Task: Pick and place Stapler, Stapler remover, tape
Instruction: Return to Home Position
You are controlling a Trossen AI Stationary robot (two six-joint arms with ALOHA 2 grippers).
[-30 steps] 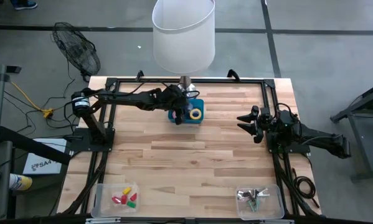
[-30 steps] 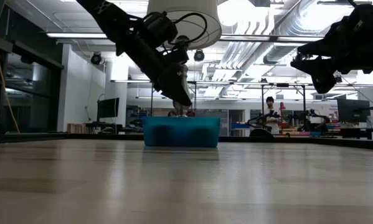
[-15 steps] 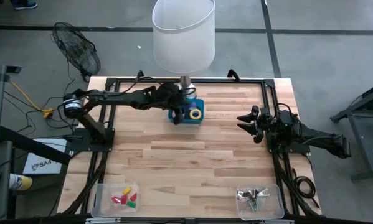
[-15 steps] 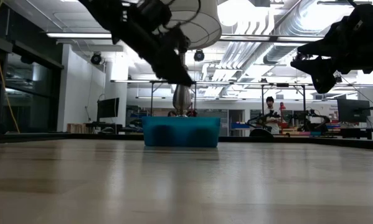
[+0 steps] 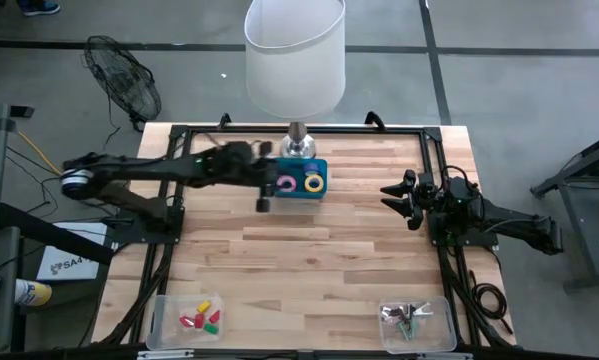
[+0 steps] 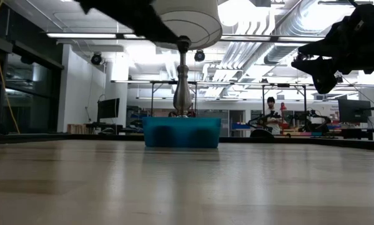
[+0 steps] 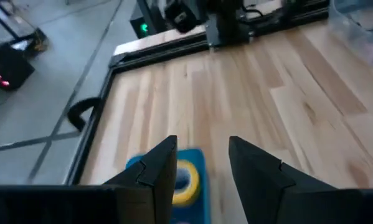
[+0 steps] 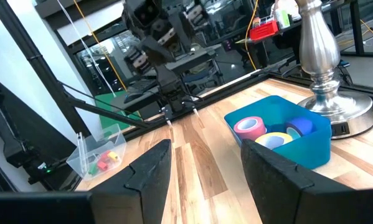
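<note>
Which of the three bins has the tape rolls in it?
The blue bin by the lamp base, holding a pink roll and a yellow roll. The left clear bin and right clear bin hold no rolls.

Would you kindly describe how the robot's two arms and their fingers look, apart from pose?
Both are dark, almost black, built of slim jointed links. The left arm carries a pale round cap at its shoulder-end joint; the right arm shows none. The left gripper and right gripper each end in two flat, angular dark fingers with bevelled tips.
</note>
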